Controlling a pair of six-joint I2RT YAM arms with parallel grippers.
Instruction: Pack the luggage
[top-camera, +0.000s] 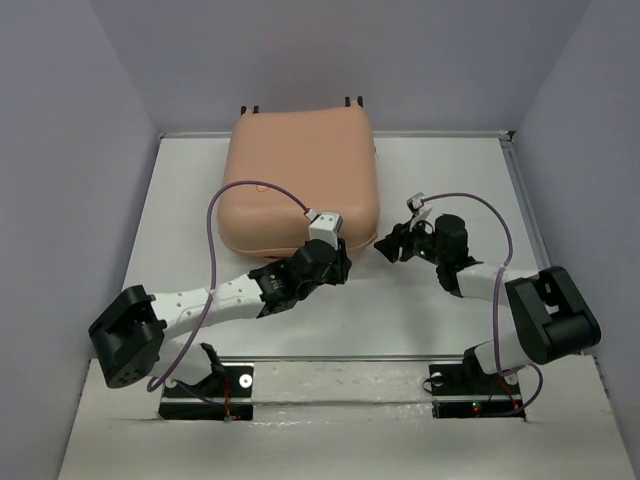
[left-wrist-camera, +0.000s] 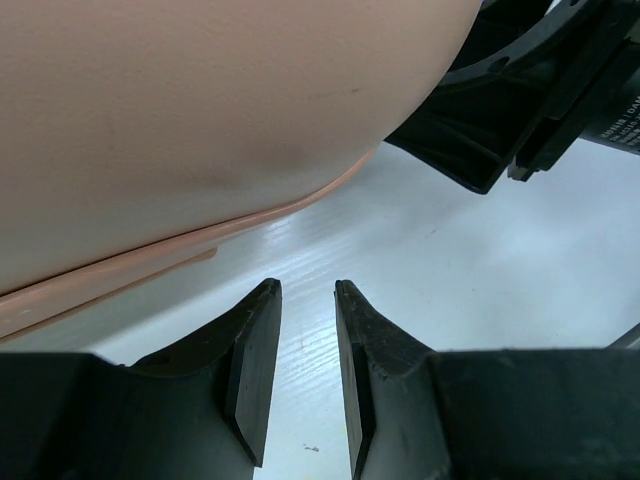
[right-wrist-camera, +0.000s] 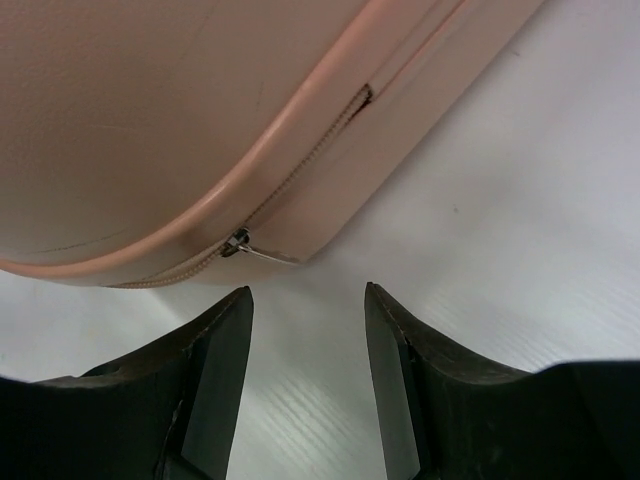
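Suitcase (top-camera: 300, 180) lies shut, far centre. Its zipper pull (right-wrist-camera: 262, 252) sits just past the right gripper (right-wrist-camera: 305, 300), a touch left, jaws apart and empty. Left gripper (left-wrist-camera: 305, 295) is barely apart, empty too.

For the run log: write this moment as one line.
luggage: lid down | zipper pull: at near corner | left gripper: open, empty, beside luggage | right gripper: open, empty, facing zipper pull

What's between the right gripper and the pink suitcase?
Only bare white table lies between the suitcase and right gripper, shown in the right wrist view.
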